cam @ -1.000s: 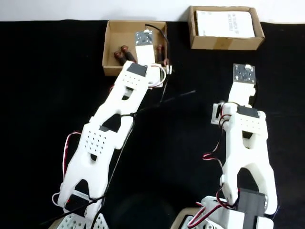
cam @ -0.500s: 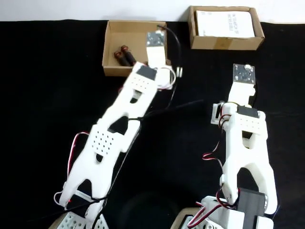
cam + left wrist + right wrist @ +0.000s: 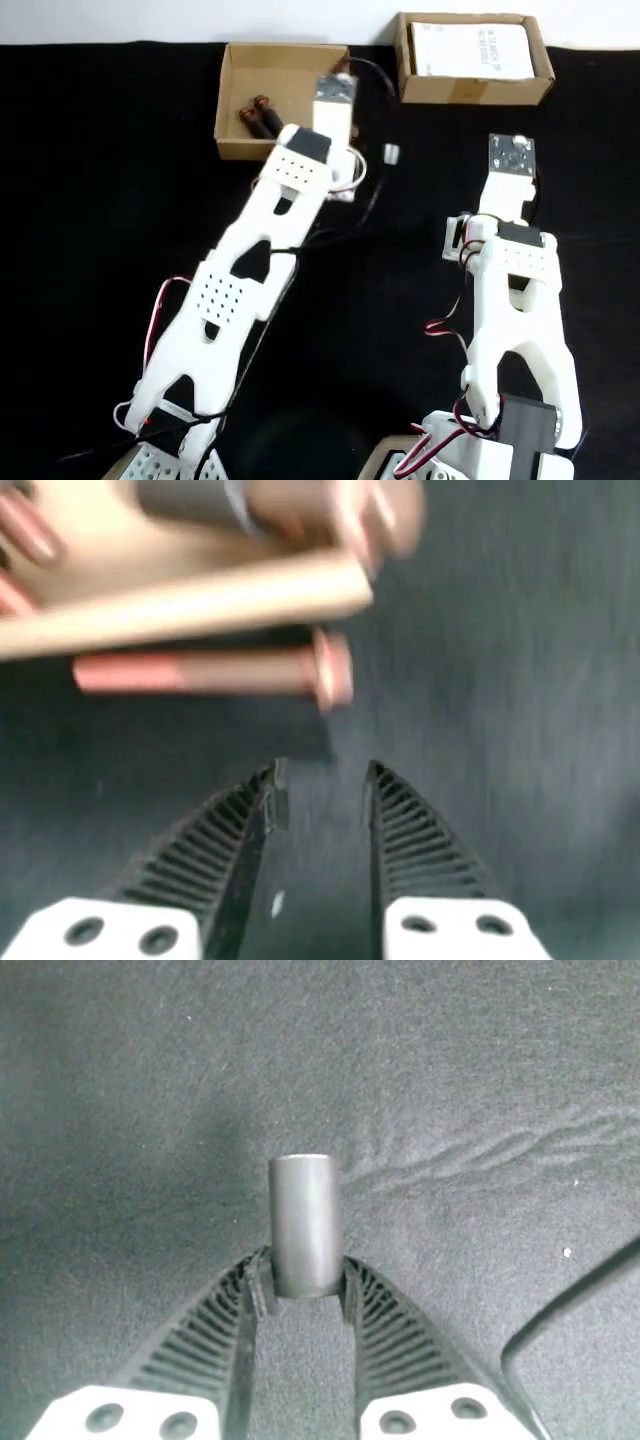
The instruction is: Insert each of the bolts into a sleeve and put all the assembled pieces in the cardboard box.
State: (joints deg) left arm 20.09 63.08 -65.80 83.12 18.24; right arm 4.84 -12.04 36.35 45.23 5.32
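At the left-hand cardboard box, I'm on the bolt pickup, with the sleeve held ready on the right.
My left gripper hangs spread and empty above the black mat. A copper bolt lies ahead of it, just beside the box wall. My right gripper, well apart, is clamped on the grey sleeve. Next, I judge, I must straddle that bolt's shank, pinch it, and line it up with the sleeve's bore.

Left gripper hangs over the dark mat, jaws apart, nothing in them. Copper bolt lies just beside the cardboard box wall.
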